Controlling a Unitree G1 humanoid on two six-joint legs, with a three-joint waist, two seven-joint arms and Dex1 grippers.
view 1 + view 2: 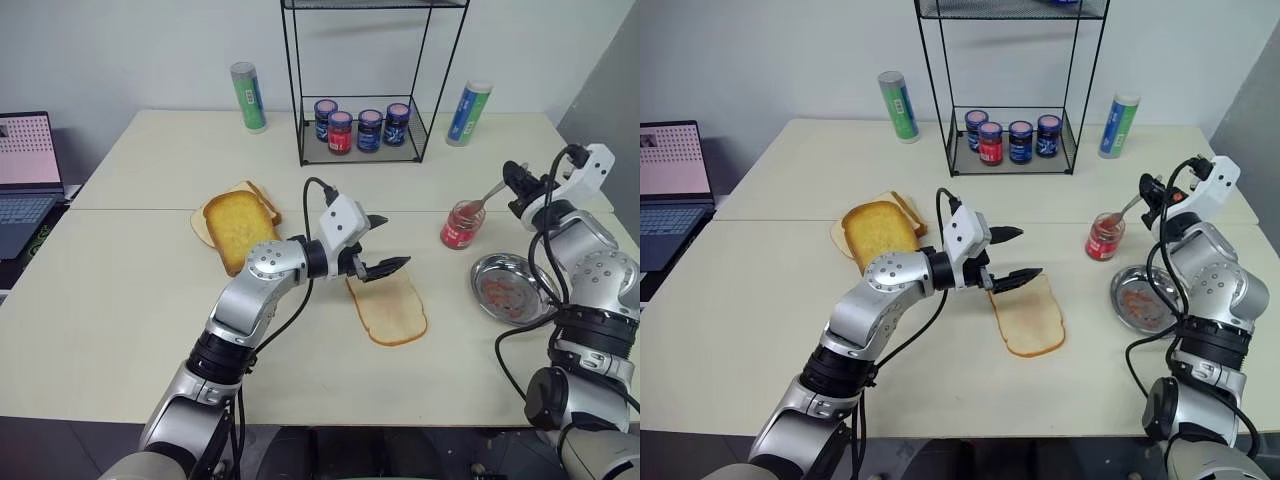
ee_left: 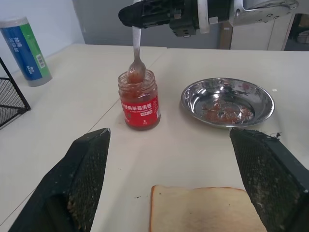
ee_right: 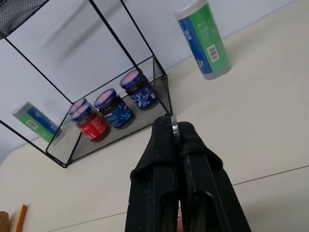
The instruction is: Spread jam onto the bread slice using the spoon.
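Flanking the jam (image 1: 462, 226) — metal dish (image 1: 508, 287), wire rack (image 1: 365, 130); right gripper (image 1: 516, 185) pinching spoon (image 1: 490, 195), left gripper (image 1: 382, 243) spread.

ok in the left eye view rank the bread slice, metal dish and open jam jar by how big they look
1. bread slice, largest.
2. metal dish, close behind; the call is unsure since both lie about equally near.
3. jam jar, plainly smallest, though it sits a little farther back.

My arms are silver-grey metal with rounded joint housings and black rings between segments. Each wrist carries a white boxy camera block. Black cables loop along both forearms. The left gripper (image 1: 383, 243) and right gripper (image 1: 513, 181) have black fingers; the left pads (image 2: 82, 181) look coarse-textured and worn.
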